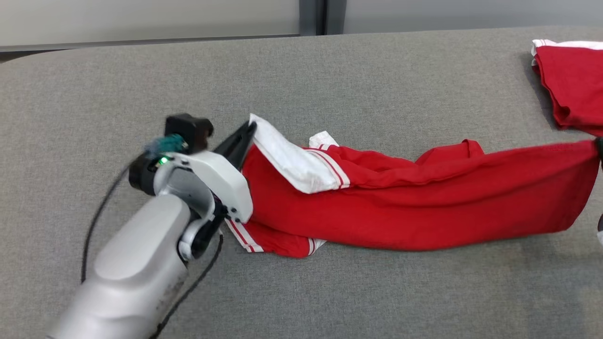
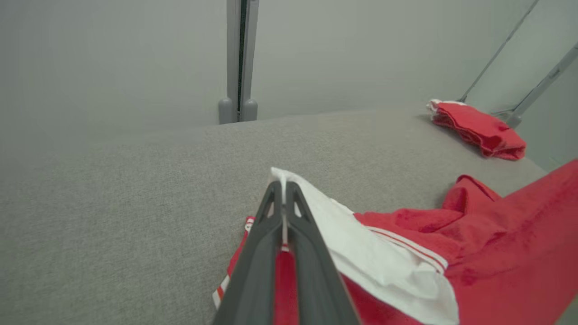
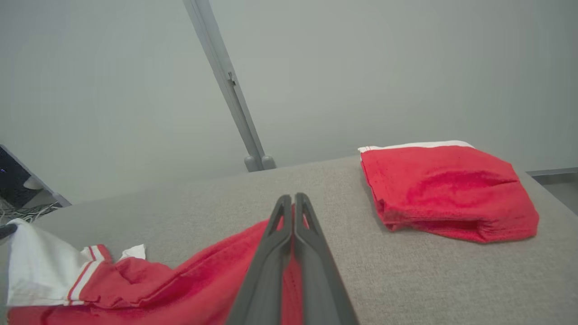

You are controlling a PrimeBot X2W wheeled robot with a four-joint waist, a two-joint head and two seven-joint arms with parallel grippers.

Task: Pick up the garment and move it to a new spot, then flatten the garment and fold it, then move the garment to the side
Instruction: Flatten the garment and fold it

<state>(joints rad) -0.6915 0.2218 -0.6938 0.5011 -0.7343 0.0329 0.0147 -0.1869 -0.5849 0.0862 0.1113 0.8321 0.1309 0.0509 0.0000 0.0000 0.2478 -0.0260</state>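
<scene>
Across the middle of a grey fabric-covered surface (image 1: pixel 330 70), a red garment (image 1: pixel 414 207) with white trim is lying stretched out from left to right, rumpled along its upper edge. At its left end, the left fingers (image 2: pixel 274 194) are pressing together on the corner of a white panel (image 1: pixel 292 160), with a sliver of white cloth showing between their tips (the panel is lying folded back over the red cloth beneath it, edged by thin red and white stripes). The pale left arm (image 1: pixel 141 263) is reaching in from the lower left of the head view, with a black cable (image 1: pixel 92 226) looping beside it. At the garment's right end, the right fingers (image 3: pixel 283 212) are pressing together on the red fabric, which is hanging a little above the surface there and casting a soft shadow. Well apart from all this, towards the surface's back right corner, a second red garment (image 3: pixel 447 189) is resting flat, folded into a neat block with a white edge along its back. Behind the surface, a grey upright post (image 2: pixel 238 58) is standing against a plain pale wall.
</scene>
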